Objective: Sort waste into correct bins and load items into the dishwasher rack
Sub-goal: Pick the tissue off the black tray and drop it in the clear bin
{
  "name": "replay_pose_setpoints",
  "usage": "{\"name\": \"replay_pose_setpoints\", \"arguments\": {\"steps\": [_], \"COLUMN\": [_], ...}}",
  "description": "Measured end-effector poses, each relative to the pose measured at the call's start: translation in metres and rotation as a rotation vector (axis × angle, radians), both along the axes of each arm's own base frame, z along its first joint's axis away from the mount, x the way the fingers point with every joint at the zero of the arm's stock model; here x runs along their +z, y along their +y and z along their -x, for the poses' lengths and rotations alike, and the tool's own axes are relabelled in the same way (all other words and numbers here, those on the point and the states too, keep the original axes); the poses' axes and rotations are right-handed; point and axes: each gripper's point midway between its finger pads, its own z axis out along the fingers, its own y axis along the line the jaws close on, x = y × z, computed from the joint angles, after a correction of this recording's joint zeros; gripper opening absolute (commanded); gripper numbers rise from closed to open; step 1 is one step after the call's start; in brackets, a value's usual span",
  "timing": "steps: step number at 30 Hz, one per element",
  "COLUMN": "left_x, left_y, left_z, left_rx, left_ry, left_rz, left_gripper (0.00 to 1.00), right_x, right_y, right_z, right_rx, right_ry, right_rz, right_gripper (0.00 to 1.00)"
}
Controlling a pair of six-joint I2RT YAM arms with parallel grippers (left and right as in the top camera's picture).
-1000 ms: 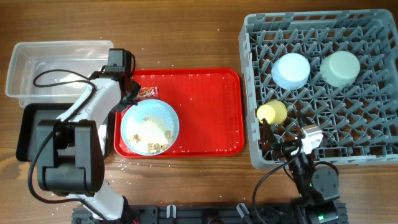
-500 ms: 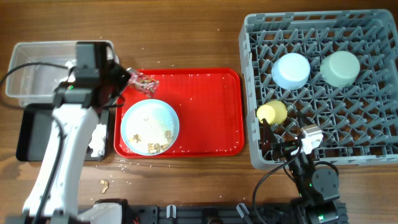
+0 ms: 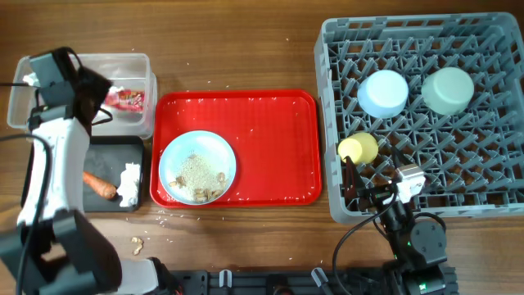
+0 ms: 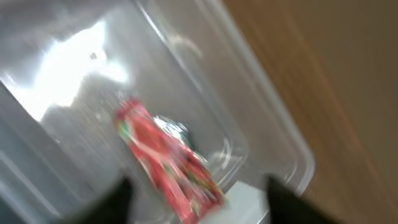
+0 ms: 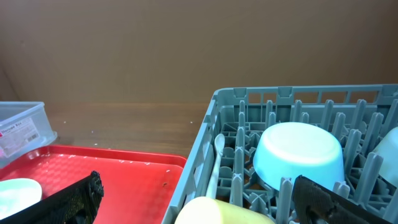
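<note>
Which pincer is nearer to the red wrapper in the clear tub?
Left. The left pincer hangs directly over the wrapper in the tub; the right pincer sits at the grey rack by the yellow cup, far across the table.

The left arm (image 3: 53,172) is reaching forward along the left edge, left gripper (image 4: 199,202) holding its jaws spread and empty. The right arm (image 3: 413,238) is sitting folded, right gripper (image 5: 202,202) gaping wide.

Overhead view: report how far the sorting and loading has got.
Done: pale-blue bowl, pale-green bowl and yellow cup sit in the rack; carrot and tissue lie in the black tray. In hand: the wrapper lies in the clear tub under the open left gripper. Left: the plate with crumbs, on the red tray.
</note>
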Motion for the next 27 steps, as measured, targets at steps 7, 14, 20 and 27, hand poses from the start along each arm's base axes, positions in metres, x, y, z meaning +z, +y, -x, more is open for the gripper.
{"name": "replay_pose_setpoints", "arguments": {"steps": [7,14,20,27], "left_x": [0.017,0.010,-0.068,-0.118], "left_y": [-0.049,-0.194,-0.245,-0.259], "left_z": [0.035,0.093,0.133,0.134], "left_rx": [-0.150,-0.585,-0.647,-0.639], "left_ry": [0.063,0.295,0.552,0.642], "left_rz": [0.122,0.013,-0.104,-0.206], "left_gripper": [0.60,0.51,0.46,0.38], "right_x": [0.000,0.000,0.000,0.000], "right_y": [0.000,0.000,0.000,0.000], "right_z": [0.000,0.000,0.000,0.000], "right_rx": [0.000,0.000,0.000,0.000], "right_ry": [0.000,0.000,0.000,0.000], "right_rz": [0.000,0.000,0.000,0.000], "right_gripper": [1.00,1.00,1.00,1.00]}}
